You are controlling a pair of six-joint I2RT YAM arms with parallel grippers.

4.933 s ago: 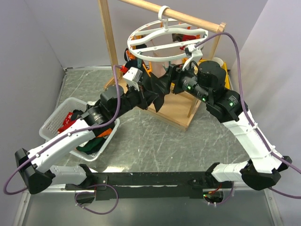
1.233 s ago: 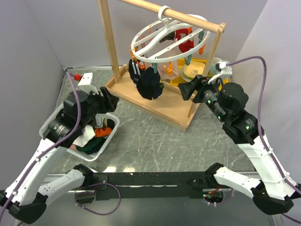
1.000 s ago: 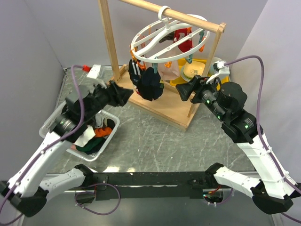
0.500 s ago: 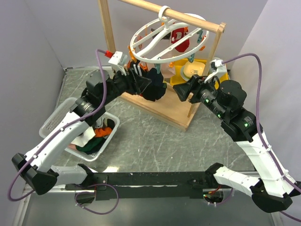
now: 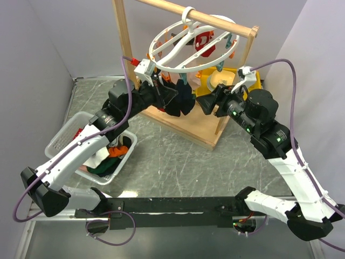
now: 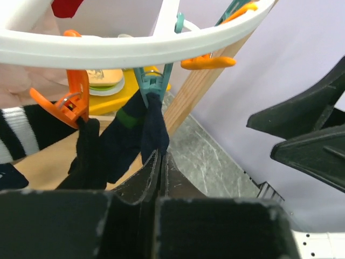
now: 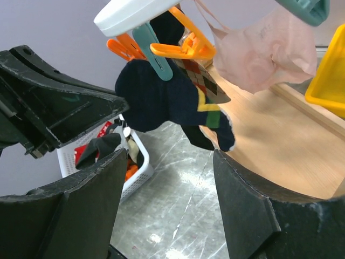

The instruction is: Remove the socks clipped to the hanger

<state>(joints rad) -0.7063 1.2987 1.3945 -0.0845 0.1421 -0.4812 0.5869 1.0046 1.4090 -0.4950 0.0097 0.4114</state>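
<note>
Left tool (image 6: 160,162) has just snapped shut on the navy sock (image 6: 153,127) hanging just above it. Right tool (image 7: 167,162) hangs open alongside, so the pull-off looks next.

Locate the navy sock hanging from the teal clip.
Left wrist view, centre: the navy sock hangs from the teal clip under the hanger ring, right of the black sock on an orange clip, its tip seemingly pinched in the left gripper's shut jaws.
</note>
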